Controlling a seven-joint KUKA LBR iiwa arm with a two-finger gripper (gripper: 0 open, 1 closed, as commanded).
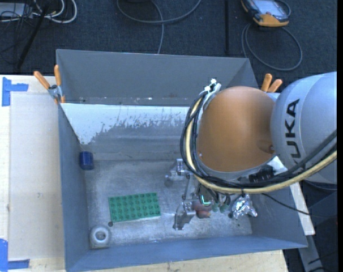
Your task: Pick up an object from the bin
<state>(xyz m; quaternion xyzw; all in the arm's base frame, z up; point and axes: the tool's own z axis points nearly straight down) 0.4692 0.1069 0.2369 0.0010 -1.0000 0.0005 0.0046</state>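
Bin (72, 208) of grey metal, a few things loose on its floor. Far left, a small blue block (86, 160) lies by the wall. A grey ring (99, 235) sits in the front corner, beside a green studded baseplate (134, 207). Right of the baseplate the jaws stand released, spread over bare floor, gripping nothing. Just right of them lie a small reddish-brown piece (204, 211) and crumpled silver foil (243, 208), below the arm's orange cover (234, 129).
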